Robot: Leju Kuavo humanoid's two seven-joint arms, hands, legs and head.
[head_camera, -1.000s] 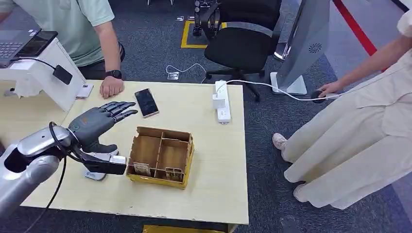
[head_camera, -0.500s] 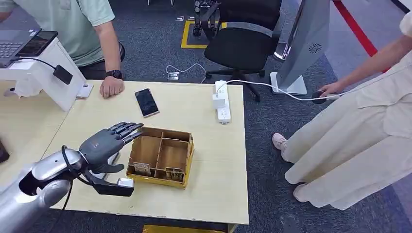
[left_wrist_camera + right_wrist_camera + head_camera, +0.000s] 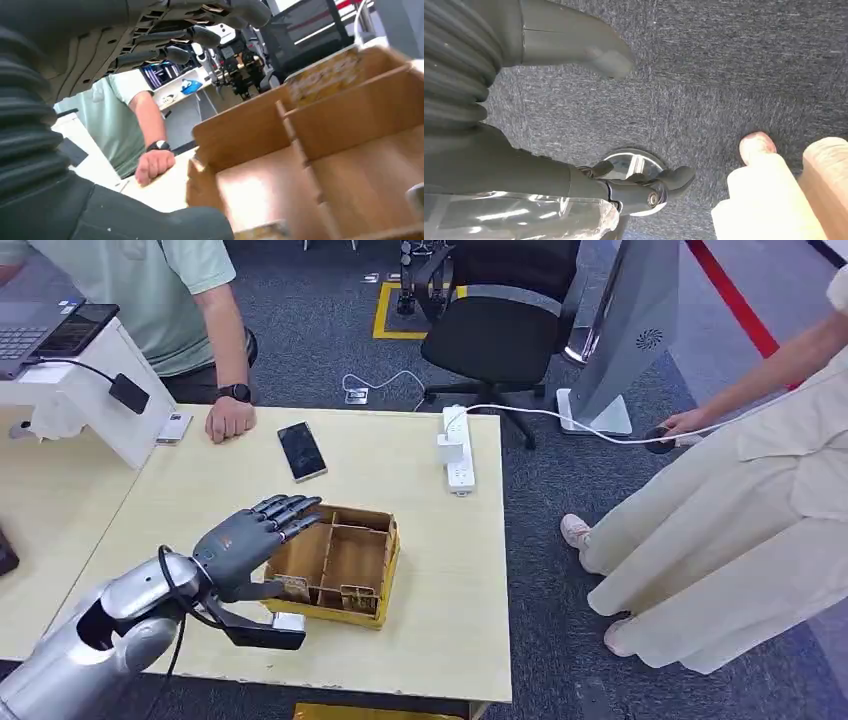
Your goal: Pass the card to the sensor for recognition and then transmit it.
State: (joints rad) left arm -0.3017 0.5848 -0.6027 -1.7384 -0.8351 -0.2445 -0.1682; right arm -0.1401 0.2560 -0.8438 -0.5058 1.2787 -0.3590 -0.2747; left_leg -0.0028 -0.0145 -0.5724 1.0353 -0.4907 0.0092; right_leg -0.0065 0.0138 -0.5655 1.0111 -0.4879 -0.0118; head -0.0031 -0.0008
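A brown cardboard box [image 3: 383,562] with several compartments sits near the table's front edge. A small card [image 3: 292,588] stands in its front left compartment and another card [image 3: 358,597] in the compartment beside it. My left hand [image 3: 255,540] hovers over the box's left side, fingers spread and holding nothing. In the left wrist view the left hand [image 3: 125,55] hangs close above the box [image 3: 300,130]. My right hand [image 3: 589,115] hangs over grey carpet with thumb and fingers apart, gripping nothing.
A phone [image 3: 301,451] and a white power strip [image 3: 458,448] lie further back on the table [image 3: 440,640]. A seated person rests a hand [image 3: 230,420] on the far edge by a white stand [image 3: 90,405]. Another person [image 3: 760,500] stands at the right, near an office chair [image 3: 500,330].
My left hand has moved right and toward the table's front, from above a small white device on the table to over the box's left side. It stays open.
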